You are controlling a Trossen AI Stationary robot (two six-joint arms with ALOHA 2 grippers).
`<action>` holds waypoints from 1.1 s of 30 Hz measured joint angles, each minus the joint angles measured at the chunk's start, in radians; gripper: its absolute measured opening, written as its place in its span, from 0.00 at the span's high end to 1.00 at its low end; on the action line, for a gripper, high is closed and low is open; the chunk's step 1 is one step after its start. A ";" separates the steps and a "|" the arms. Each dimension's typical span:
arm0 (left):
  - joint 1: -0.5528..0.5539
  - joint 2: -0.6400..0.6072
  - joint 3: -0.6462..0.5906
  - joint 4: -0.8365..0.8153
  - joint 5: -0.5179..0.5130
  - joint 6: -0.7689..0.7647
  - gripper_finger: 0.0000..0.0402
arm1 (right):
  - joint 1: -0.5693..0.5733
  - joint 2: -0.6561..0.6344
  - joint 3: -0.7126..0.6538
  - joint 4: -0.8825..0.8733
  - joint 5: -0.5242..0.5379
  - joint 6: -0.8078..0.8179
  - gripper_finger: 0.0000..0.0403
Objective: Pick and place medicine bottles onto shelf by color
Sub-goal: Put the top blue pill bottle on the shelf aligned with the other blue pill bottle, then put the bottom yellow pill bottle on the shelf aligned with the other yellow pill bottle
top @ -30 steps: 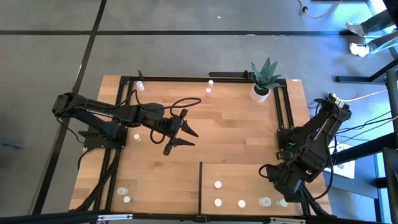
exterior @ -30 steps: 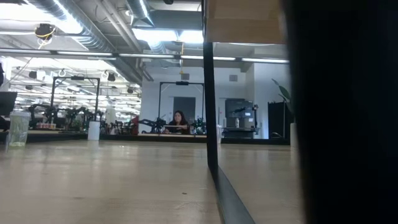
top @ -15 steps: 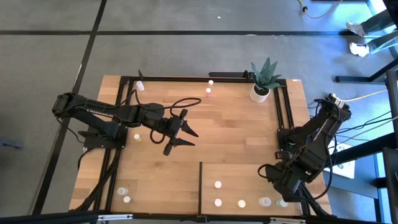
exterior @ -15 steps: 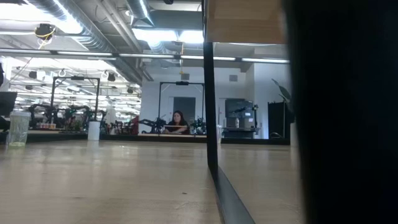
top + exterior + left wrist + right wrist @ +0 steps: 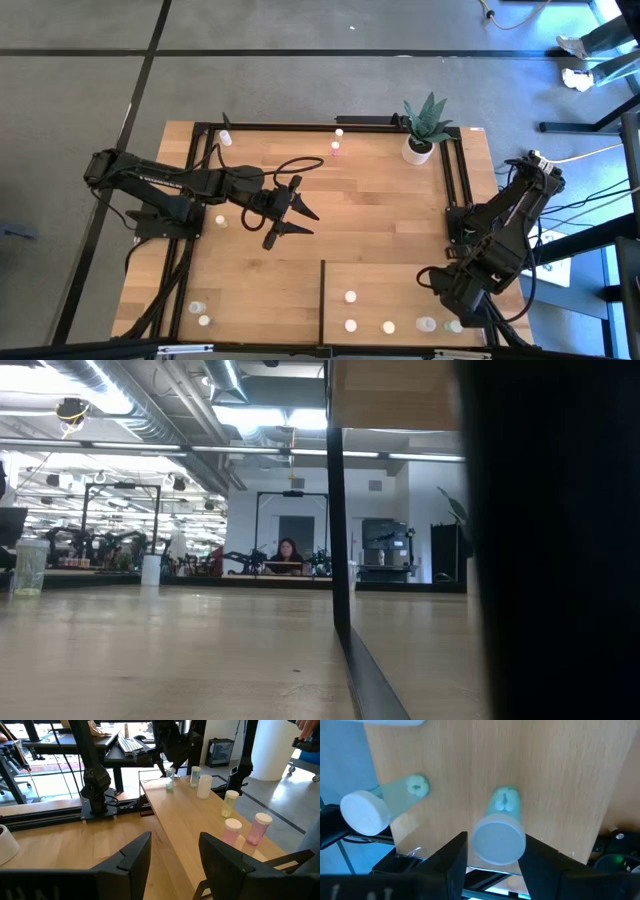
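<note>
The shelf (image 5: pixel 400 285), a pale panel with a dark edge, lies at the table's near right. Small medicine bottles stand on it: two pink (image 5: pixel 258 827), one yellow (image 5: pixel 230 802), one white (image 5: pixel 204 786) and two green (image 5: pixel 195 776). My right gripper (image 5: pixel 495 862) points down over the shelf's near right corner, open, its fingers close on either side of a green bottle (image 5: pixel 500 825). That bottle stands on its base beside the other green one (image 5: pixel 375 807). My left gripper (image 5: pixel 290 215) hangs open over the table's middle, holding nothing. My right gripper comes from above with a finger on each side of the green bottle's white cap (image 5: pixel 498 840). A thin strip of wood shows between the cap and one finger (image 5: pixel 452 865). Whether the other finger touches the cap, I cannot tell.
A potted plant (image 5: pixel 420 135) stands at the far right. Loose bottles stand at the far edge (image 5: pixel 337 148), the far left corner (image 5: pixel 225 138), beside the left arm (image 5: pixel 220 220) and at the near left (image 5: pixel 200 312). A black frame (image 5: pixel 300 127) rims the table.
</note>
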 joint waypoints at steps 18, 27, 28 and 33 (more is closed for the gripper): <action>0.000 0.000 0.000 -0.003 0.000 0.000 0.60 | 0.000 -0.043 0.000 -0.010 -0.028 0.097 0.59; 0.000 -0.012 0.004 -0.018 -0.041 0.000 0.60 | 0.000 -0.146 0.002 -0.008 0.007 0.246 0.59; -0.002 -0.016 0.017 -0.031 -0.043 0.000 0.60 | 0.000 -0.157 0.002 -0.008 0.021 0.262 0.59; -0.007 -0.034 0.101 -0.217 -0.086 0.002 0.60 | 0.000 -0.206 0.002 -0.004 0.118 0.289 0.59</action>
